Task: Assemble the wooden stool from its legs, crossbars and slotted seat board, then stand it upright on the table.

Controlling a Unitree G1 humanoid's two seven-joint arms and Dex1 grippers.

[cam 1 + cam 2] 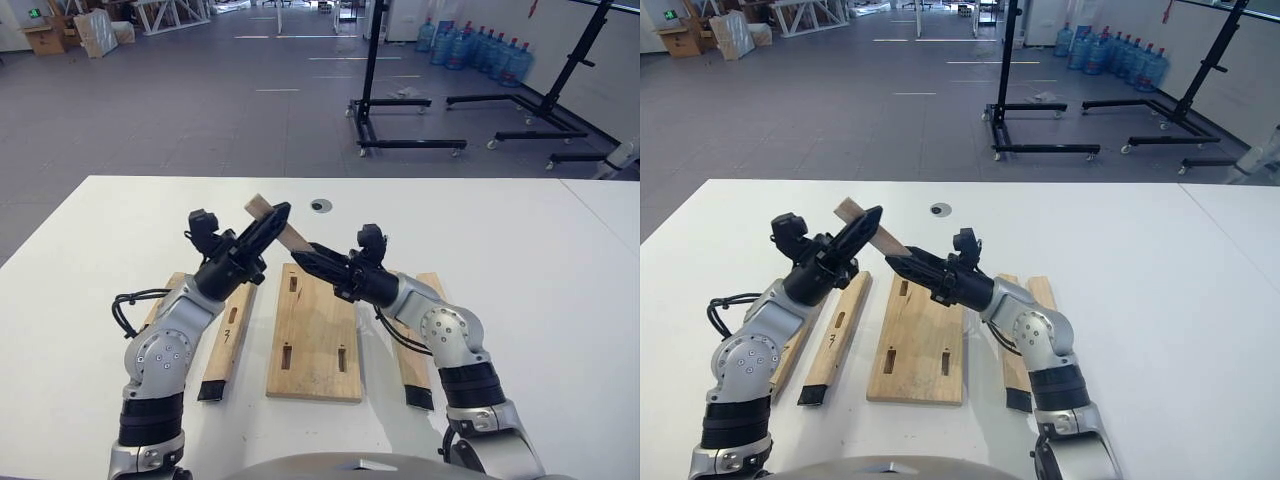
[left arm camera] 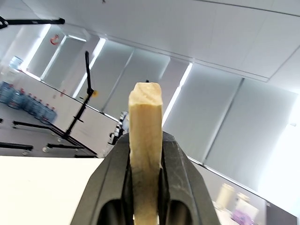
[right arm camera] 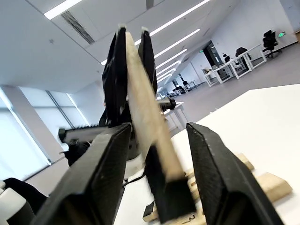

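Table (image 1: 540, 300) white. Slotted seat board (image 1: 315, 345) flat at centre, far end hidden behind grippers. Legs (image 1: 228, 345) flat either side, partly under arms. Raised wooden bar (image 1: 260, 208) clamped in left gripper (image 1: 281, 214). Right gripper (image 1: 302, 255) fingers spread, straddling its lower end.

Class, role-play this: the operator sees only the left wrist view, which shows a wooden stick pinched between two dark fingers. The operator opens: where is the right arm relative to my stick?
Observer: The right gripper is at the lower end of the stick, its fingers open on either side of it, not clamped.
Operator: Where is the seat board?
Observer: The seat board lies flat on the table. The left gripper holds the stick tilted in the air near its far end.
Operator: Any other parts out?
Observer: Yes, wooden bars lie flat beside the board, including a left bar and a right bar.
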